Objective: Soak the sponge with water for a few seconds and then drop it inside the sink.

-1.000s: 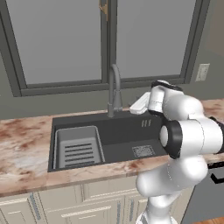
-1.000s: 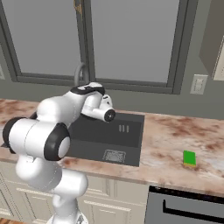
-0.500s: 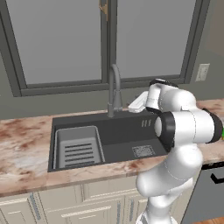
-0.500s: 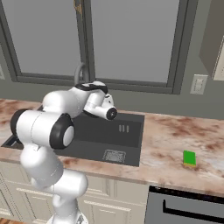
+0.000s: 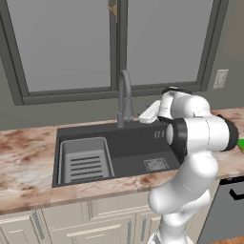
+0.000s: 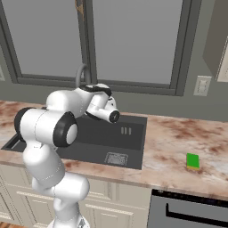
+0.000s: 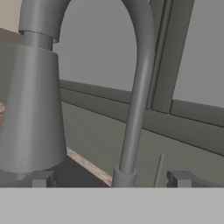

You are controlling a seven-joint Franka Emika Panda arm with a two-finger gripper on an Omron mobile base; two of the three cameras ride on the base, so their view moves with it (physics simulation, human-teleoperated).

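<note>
The sponge (image 6: 193, 161), green with a yellow layer, lies on the marble counter far right of the sink (image 6: 132, 139), well away from the hand; its edge (image 5: 241, 144) peeks in at the left base view's right border. My gripper (image 5: 143, 116) hovers over the sink's (image 5: 136, 143) back rim, just right of the gooseneck faucet (image 5: 125, 95). In the hand view the gripper (image 7: 109, 180) is open, fingertips (image 7: 41, 179) wide apart, with the faucet's neck (image 7: 136, 87) rising close between them. No water stream is in view.
A lighter grey slotted rack (image 5: 86, 159) fills the basin's left part. The square drain grate (image 5: 156, 164) sits on the basin floor at the right. A window runs behind the counter. A dark appliance front (image 6: 191, 213) stands below the counter at the right.
The hand has crept a little left toward the faucet while the arm's upper links swung round. The sponge has stayed put on the counter.
</note>
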